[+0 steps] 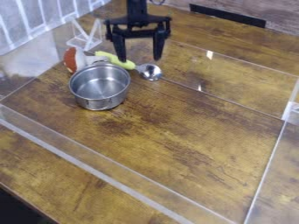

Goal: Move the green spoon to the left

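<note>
**Open gripper above one spoon, beside one pot**

One wooden counter (198, 131) carries everything, its planks dark and streaked, with clear low walls forming one shallow tray around the working area.

One black gripper (138, 50) hangs at the far side of the counter, pointing down, its two fingers spread wide with nothing between them. It holds nothing.

One round steel pot (100, 85) stands below and to the left of the gripper as the camera sees it, nearer the camera, upright and with nothing visible inside.

One green spoon (126, 64) lies flat on the counter just under the gripper. Its yellow-green handle runs from beneath the left finger toward the lower right, and its shiny round bowl rests just below the right finger. The spoon sits just beyond the pot's far rim, close to it; whether the two touch cannot be told.

One small red-and-white object (72, 59) sits to the left of the gripper, just beside the pot's far left rim and near the handle end of the spoon. Its shape is too blurred to make out.
</note>
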`<move>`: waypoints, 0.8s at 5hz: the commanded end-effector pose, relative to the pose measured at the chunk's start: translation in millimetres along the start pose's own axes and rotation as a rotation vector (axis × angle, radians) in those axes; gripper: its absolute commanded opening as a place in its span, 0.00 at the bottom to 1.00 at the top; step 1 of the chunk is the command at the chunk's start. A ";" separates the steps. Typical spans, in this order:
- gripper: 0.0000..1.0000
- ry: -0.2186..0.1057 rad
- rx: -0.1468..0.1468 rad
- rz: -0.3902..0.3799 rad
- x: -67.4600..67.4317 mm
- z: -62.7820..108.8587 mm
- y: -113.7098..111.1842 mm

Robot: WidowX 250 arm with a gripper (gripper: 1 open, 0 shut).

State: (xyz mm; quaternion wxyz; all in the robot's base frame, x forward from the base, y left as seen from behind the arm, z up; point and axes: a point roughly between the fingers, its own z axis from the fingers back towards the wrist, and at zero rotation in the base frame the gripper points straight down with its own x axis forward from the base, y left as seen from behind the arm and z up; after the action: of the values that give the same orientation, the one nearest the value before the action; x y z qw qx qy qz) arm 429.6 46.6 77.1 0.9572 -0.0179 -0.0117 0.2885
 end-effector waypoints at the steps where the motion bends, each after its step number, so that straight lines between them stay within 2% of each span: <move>1: 1.00 -0.044 -0.027 0.042 10.2 13.4 3.6; 2: 0.00 -0.041 -0.027 0.069 13.7 8.6 6.2; 3: 0.00 -0.039 -0.028 0.089 17.4 6.8 9.0; 4: 0.00 -0.029 -0.045 0.101 18.1 14.0 1.8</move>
State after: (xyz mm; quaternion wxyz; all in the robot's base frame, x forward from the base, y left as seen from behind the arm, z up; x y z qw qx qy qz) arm 437.5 51.0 64.0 0.9432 -0.0282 0.0040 0.3310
